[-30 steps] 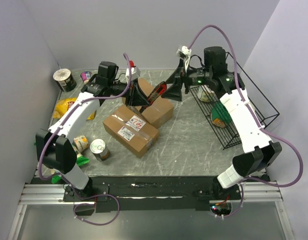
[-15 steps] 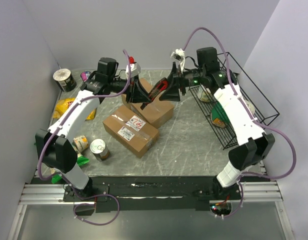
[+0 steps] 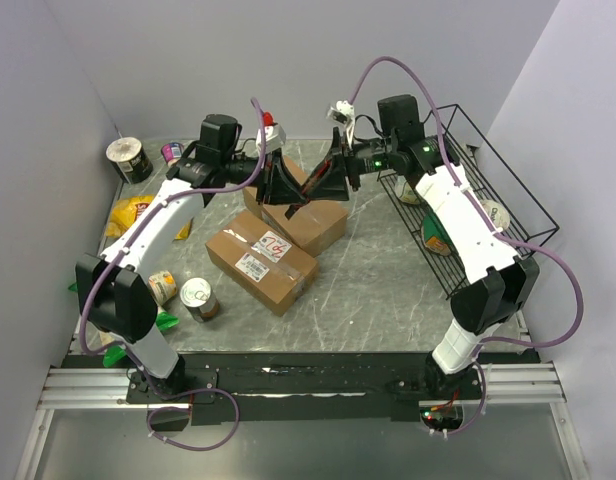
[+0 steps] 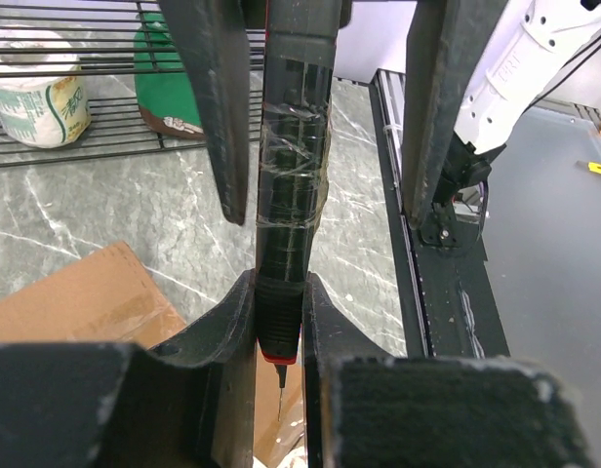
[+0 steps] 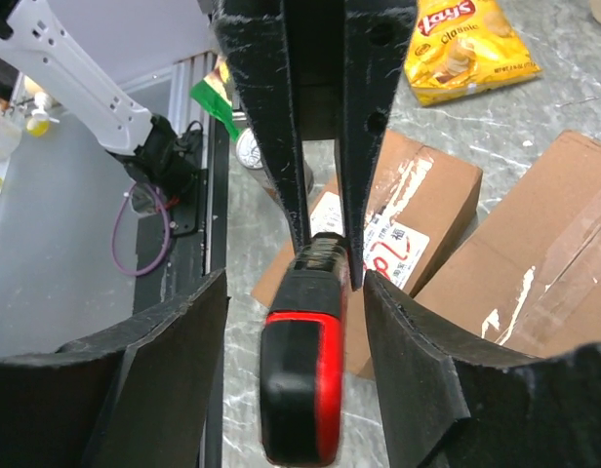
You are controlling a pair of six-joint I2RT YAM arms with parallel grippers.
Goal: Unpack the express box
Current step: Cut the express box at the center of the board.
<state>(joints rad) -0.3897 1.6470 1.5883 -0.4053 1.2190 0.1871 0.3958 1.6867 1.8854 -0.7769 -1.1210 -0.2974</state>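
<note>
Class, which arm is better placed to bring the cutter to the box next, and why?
Probably left: the left gripper is shut on the cutter over the box; the right gripper only straddles it, open.

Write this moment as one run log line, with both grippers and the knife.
left gripper: shut on box cutter | right gripper: open, straddling its free end | place: above rear cardboard box
</note>
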